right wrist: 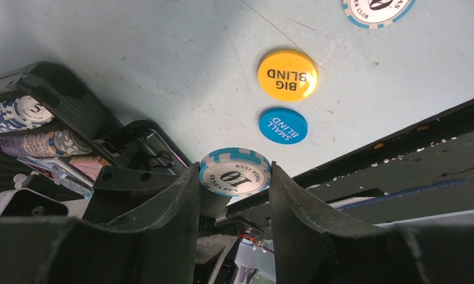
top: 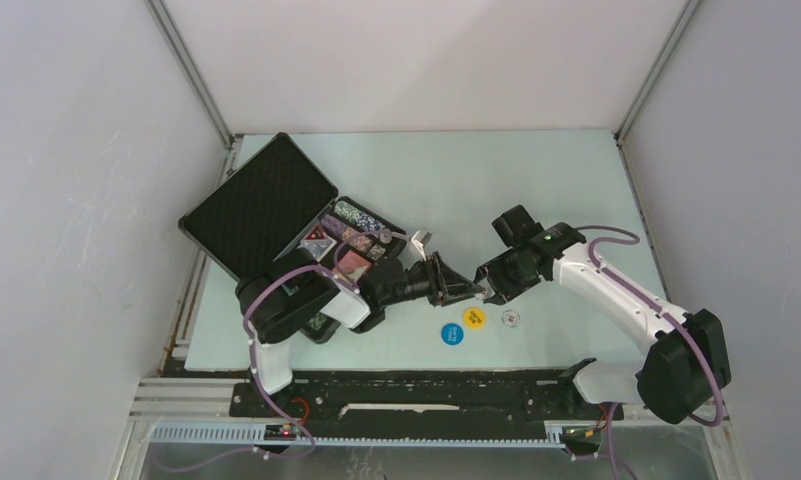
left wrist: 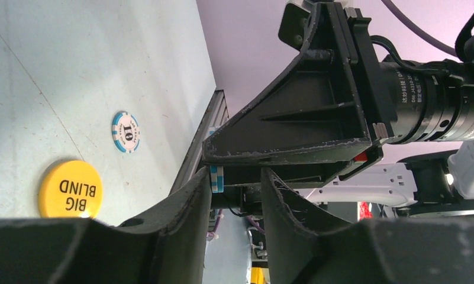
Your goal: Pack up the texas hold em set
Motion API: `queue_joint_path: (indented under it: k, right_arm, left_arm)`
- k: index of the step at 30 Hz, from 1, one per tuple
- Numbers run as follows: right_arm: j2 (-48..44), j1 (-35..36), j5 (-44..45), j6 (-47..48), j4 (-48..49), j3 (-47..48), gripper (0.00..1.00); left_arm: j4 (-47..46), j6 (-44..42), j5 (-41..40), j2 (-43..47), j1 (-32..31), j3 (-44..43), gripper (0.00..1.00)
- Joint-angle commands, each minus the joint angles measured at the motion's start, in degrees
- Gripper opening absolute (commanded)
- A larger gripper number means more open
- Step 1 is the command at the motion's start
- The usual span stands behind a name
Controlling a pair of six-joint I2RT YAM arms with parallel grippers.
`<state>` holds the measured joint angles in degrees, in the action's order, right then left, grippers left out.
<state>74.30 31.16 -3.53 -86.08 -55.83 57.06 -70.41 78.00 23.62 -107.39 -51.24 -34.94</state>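
Black fingers (right wrist: 163,225) of the right gripper (right wrist: 234,171) fill the bottom of the right wrist view. A blue-edged chip (right wrist: 235,174) marked 10 is pinched between their tips and held above the pale table (top: 536,180).

The left gripper (left wrist: 235,180) is set nose to nose with the right one, over the middle of the table's near half. Its jaws are seen partly apart, and the striped rim of the blue-edged chip shows just at the tip of one finger. Whether the chip is pressed by that pair cannot be told, because the right gripper's body blocks the view.

Three flat pieces lie on the table just nearer the arm bases than the two grippers. A yellow disc (right wrist: 287,74) is printed BIG BLIND, and a blue disc (right wrist: 283,125) printed SMALL BLIND lies close beside it without touching. A loose chip (left wrist: 125,132), also marked 10, lies near the yellow disc on its other side.

The black briefcase (top: 261,205) lies open at the left of the table. Its foam-lined lid is raised toward the back left corner. Rows of stacked chips (top: 356,215) are seen in its base, and the near end of the base is hidden under the left arm.
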Motion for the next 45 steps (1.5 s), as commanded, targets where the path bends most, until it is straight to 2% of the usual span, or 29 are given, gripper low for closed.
queue_joint_path:
  k: [1,4,6,7,9,11,12,13,14,16,19,20,23,26,30,33,35,38,40,45]
  right_arm:
    - [-0.59,0.84,0.87,-2.83,0.19,1.89,0.00]
    - [-0.74,0.88,1.07,-3.08,0.35,1.92,0.00]
    - [-0.72,0.90,1.00,-3.12,0.42,1.91,0.00]
    - [-0.79,0.84,0.98,-3.05,0.34,1.86,0.00]
    - [-0.87,0.84,0.70,-2.83,0.30,1.91,0.00]
    - [-1.04,0.84,0.44,-2.52,0.31,1.92,0.01]
    - [-1.26,0.84,0.36,-2.28,0.47,1.92,0.07]
    - [-1.47,0.85,0.49,-1.75,0.70,1.86,0.19]
    - [-1.90,0.75,0.79,-0.99,0.83,1.90,0.37]
    - [-3.08,0.00,1.43,2.27,2.29,1.95,0.64]
    - [-5.27,-1.56,4.37,12.35,2.60,3.72,0.93]
    - [-6.06,-2.25,5.30,16.54,2.95,4.25,0.98]
    - [-10.20,-4.75,4.20,29.54,5.88,4.09,0.99]
    - [-16.38,-6.16,0.97,41.54,9.69,1.72,0.99]
    - [-25.95,-9.41,1.69,47.59,11.86,-3.18,0.97]
    - [-29.12,-14.42,-0.99,50.32,12.27,-6.26,0.96]
    - [-29.29,-17.46,-4.74,51.90,12.24,-7.35,0.95]
    - [-28.15,-19.66,-8.97,53.81,12.14,-8.08,0.93]
    - [-27.45,-19.95,-9.99,54.70,11.54,-8.26,0.92]
    - [-28.87,-20.51,-10.41,55.54,11.48,-10.09,0.92]
  left_arm:
    - [-1.06,-0.69,-2.47,0.30,-0.43,-0.05,0.38]
    - [-0.08,-1.00,-2.90,0.17,-0.85,-0.85,0.34]
    - [0.41,-1.40,-3.23,0.36,-0.97,-1.13,0.26]
    - [1.14,-1.80,-3.41,0.64,-1.00,-1.18,0.21]
    - [4.01,-3.32,-4.06,1.66,-0.92,-1.35,0.04]
    - [8.34,-5.71,-5.04,3.37,-0.96,-1.51,0.00]
    - [10.58,-7.10,-5.47,4.40,-0.97,-1.65,0.00]
    - [12.97,-8.61,-5.68,5.49,-0.96,-1.89,0.00]
    - [17.55,-10.54,-5.74,7.00,-0.84,-2.27,0.00]
    - [26.50,-16.05,-6.47,11.78,-0.79,-3.03,0.00]
    - [41.90,-26.84,-8.17,18.57,-0.33,-4.13,0.00]
    - [47.47,-30.07,-7.86,20.85,0.19,-4.82,0.00]
    - [66.71,-40.83,-8.27,27.51,2.21,-8.35,0.00]
    - [89.10,-52.92,-12.80,33.86,3.61,-14.31,0.00]
    - [115.85,-65.10,-27.60,37.20,4.53,-24.09,0.00]
    - [128.56,-68.34,-42.29,35.94,4.95,-28.23,0.00]
    - [132.46,-69.63,-47.88,34.45,6.06,-28.45,0.00]
    - [132.82,-69.92,-48.06,33.06,9.19,-28.36,0.00]
    - [132.84,-68.66,-51.02,32.91,9.87,-28.84,0.00]
    - [132.03,-70.78,-47.33,30.23,13.50,-28.70,0.00]
